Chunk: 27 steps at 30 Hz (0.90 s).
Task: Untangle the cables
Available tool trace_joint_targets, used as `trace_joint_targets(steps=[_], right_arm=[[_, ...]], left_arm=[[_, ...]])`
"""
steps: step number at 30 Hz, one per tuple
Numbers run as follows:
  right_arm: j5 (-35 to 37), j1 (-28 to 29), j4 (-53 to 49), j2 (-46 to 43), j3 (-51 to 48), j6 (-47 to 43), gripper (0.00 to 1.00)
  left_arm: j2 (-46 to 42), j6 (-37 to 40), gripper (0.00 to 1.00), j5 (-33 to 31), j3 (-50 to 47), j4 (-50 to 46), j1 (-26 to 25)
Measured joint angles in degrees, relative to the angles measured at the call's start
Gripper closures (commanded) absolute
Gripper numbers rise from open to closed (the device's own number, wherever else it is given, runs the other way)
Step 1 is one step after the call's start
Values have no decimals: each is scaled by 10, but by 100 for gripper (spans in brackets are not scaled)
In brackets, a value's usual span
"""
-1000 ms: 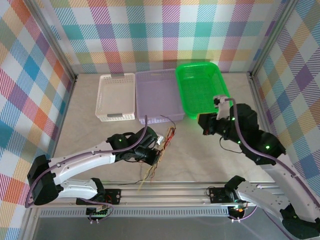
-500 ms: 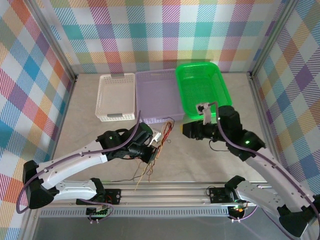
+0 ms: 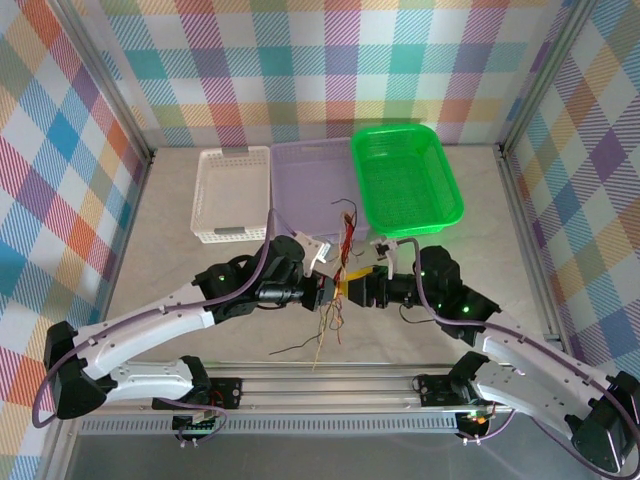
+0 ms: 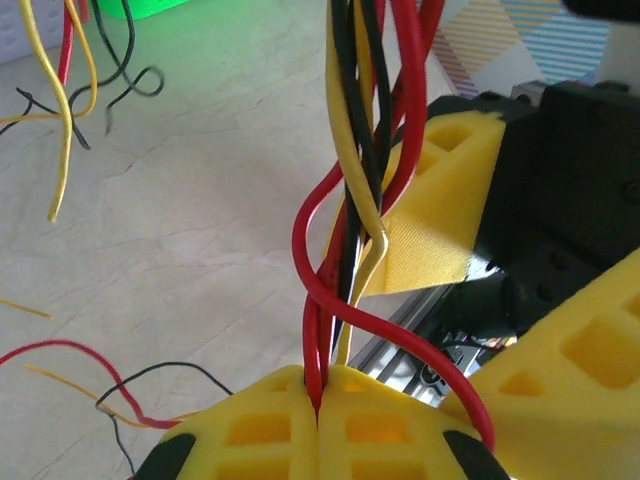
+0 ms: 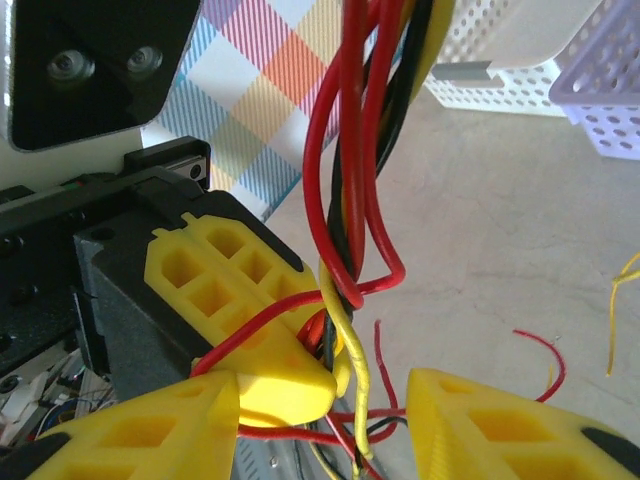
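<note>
Tabletop (image 3: 170,250): pale and marbled, with the work going on in its middle and near part.
Baskets: a white one (image 3: 232,232), a purple one (image 3: 300,195) and a green one (image 3: 405,185) stand side by side at the far edge. All three are empty, and they are probably there to take the strands once sorted.
Arms: both reach in from the near edge and meet head-on at the centre, apparently so one can anchor the bundle while the other pulls.
Cables (image 3: 345,245): a twisted bunch of red, black and yellow strands is held up off the tabletop at the centre. Its far ends fan out toward the purple basket, and loose tails trail down on the near side.
Left fingers (image 4: 318,425): pressed fully together on the bundle, which looks like the fixed hold.
Right fingers (image 3: 353,289): partly spread with the strands running through the gap and nothing pinched, likely lining up on a single strand.
Knot: in the left wrist view a red strand loops around the yellow and black ones just above the grip.
</note>
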Motion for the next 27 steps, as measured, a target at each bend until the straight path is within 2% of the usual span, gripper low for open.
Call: trace_joint_targets(steps=[5, 11, 18, 27], right_arm=[[16, 4, 25, -11, -12, -9, 66], [18, 7, 50, -9, -19, -8, 73], [26, 12, 61, -2, -20, -8, 71], [44, 15, 56, -11, -25, -8, 71]], left_arm=[[1, -12, 100, 1, 0, 10, 0], [1, -21, 100, -3, 0, 18, 0], [-11, -31, 100, -9, -10, 24, 1], [-51, -38, 100, 2, -28, 78, 0]])
